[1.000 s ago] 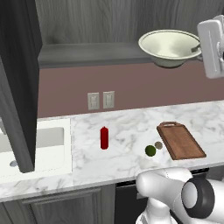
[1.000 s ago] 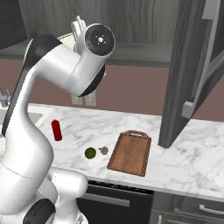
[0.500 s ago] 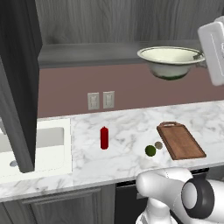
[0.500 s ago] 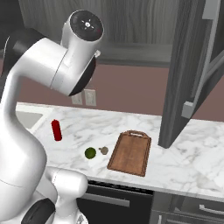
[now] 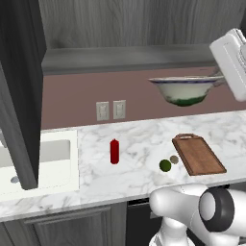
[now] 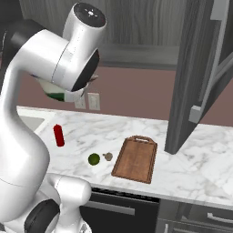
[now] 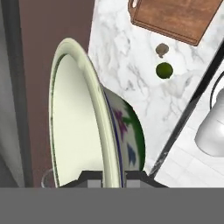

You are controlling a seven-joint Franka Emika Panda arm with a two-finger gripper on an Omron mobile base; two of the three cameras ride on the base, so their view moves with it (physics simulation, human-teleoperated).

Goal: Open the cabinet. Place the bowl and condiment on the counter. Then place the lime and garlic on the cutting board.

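Presently, relative to the cutting board (image 5: 199,154):
- Bowl (image 5: 184,89): held level in mid-air above the board, clear of the counter (image 5: 139,144); gripper (image 7: 113,177) pinched narrow on its rim. Blue and purple painted pattern on its outer wall, no writing legible.
- Lime (image 5: 165,165): on the marble just off the board's left edge.
- Garlic (image 5: 174,159): between lime and board, close to both.
- Condiment (image 5: 114,151): upright, well to the board's left; no label readable.
- Cabinet (image 5: 120,24): above, doors swung open.
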